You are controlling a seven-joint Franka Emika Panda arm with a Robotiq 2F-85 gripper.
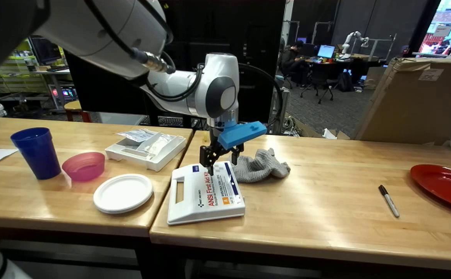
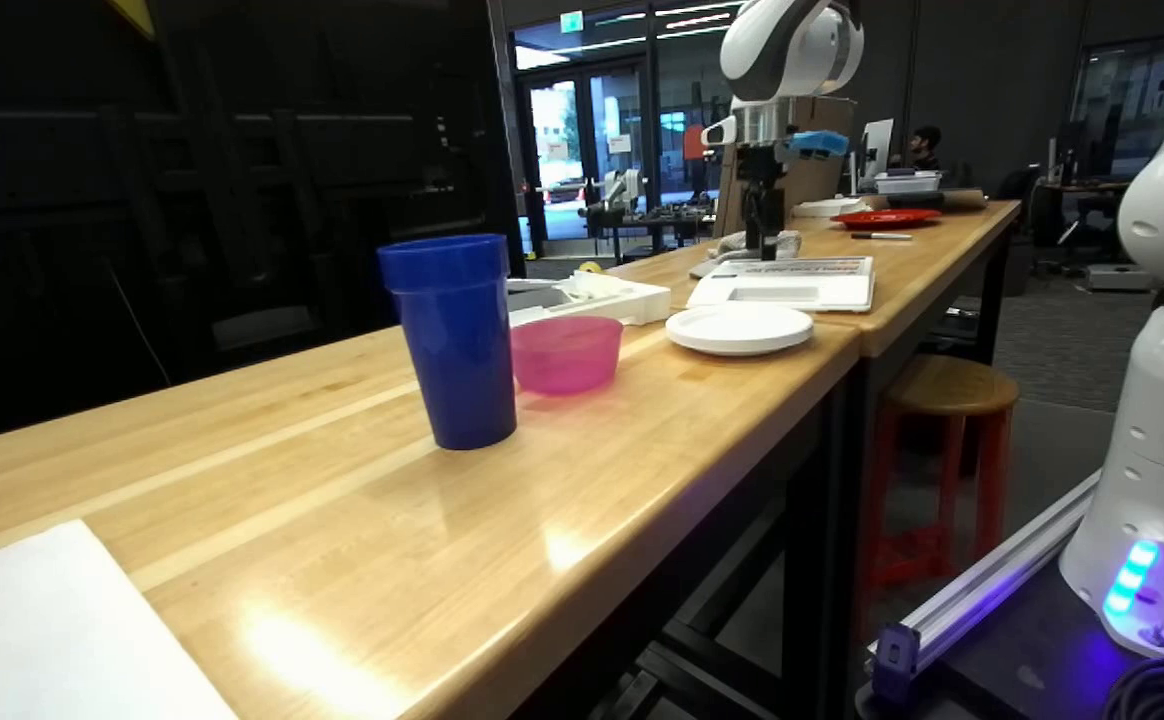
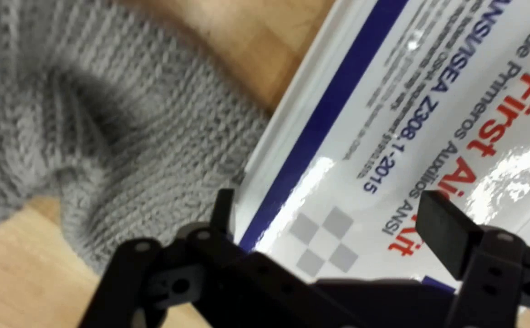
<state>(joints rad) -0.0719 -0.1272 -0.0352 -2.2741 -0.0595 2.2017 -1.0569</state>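
Observation:
A white first aid kit lid with a carry handle and red and blue print lies flat, label up, on the wooden table. It also shows in an exterior view and in the wrist view. My gripper is open and empty, pointing down over the kit's far end. In the wrist view the fingers stand wide apart, one over the label, one at the edge by a crumpled grey knit cloth. The cloth lies right beside the kit. Whether a fingertip touches the kit or cloth, I cannot tell.
A white compartment tray with packets, white plates, a pink bowl and a blue cup stand on the adjoining table. A marker and red platter lie at the kit's other side. A cardboard sheet stands behind.

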